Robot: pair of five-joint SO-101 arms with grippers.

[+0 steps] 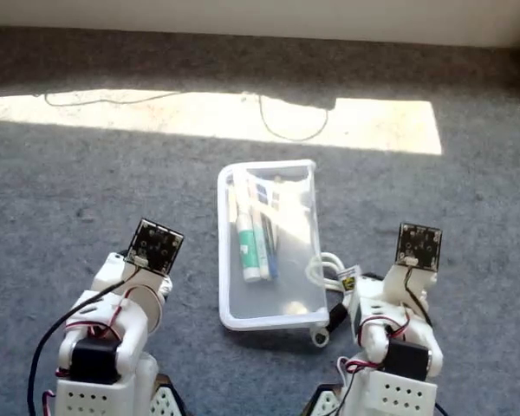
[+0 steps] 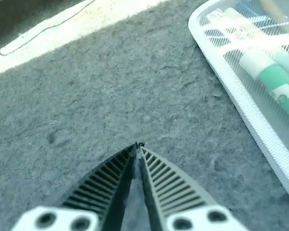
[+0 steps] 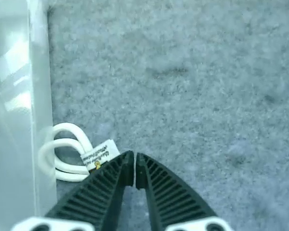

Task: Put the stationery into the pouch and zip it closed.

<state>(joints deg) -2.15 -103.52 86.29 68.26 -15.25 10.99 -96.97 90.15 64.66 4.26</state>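
Note:
A clear pouch (image 1: pixel 288 303) with a white border lies on the grey carpet between the two arms. Inside it lie a green-and-white glue stick (image 1: pixel 249 250), a blue pen (image 1: pixel 268 251) and other stationery. The same pouch's mesh edge (image 2: pixel 241 96) and glue stick (image 2: pixel 272 79) appear in the left wrist view. My left gripper (image 2: pixel 137 146) is shut with nothing in it, over bare carpet beside the pouch. My right gripper (image 3: pixel 134 156) is shut and empty too, beside the pouch's side (image 3: pixel 36 120) and close to a white cord loop (image 3: pixel 62 154) with a tag.
The white cord loop (image 1: pixel 329 267) with its tag lies on the carpet at the pouch's right side. A sunlit strip (image 1: pixel 113 111) crosses the carpet behind, with a thin cable (image 1: pixel 286 130) lying on it.

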